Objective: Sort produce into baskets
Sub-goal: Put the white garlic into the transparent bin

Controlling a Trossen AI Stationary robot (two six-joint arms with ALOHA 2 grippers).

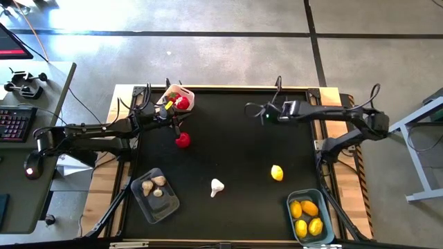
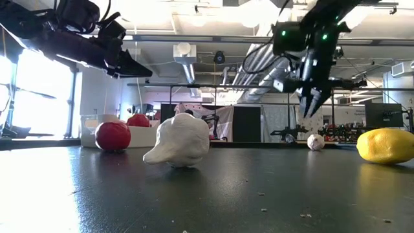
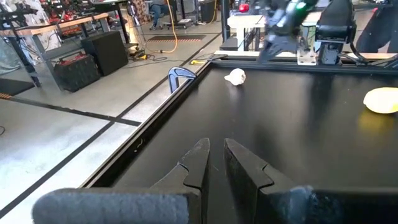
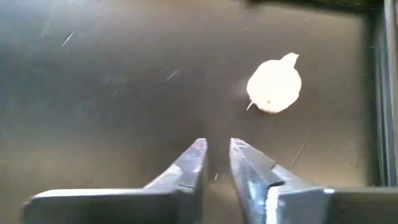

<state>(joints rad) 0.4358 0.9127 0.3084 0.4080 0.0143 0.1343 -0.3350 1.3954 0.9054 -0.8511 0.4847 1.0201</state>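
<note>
My right gripper hangs over the far right part of the black table, pointing steeply down, open only a little, with nothing between its fingers. A whitish garlic bulb lies on the table just beyond and to one side of it. My left gripper hovers slightly open and nearly level by the white basket, which holds a tomato. A loose tomato, another garlic bulb and a lemon rest on the table.
A clear basket with several garlic bulbs stands at the near left. A light blue basket with several lemons stands at the near right. The table's raised rim runs along the far edge. Open black surface lies in the middle.
</note>
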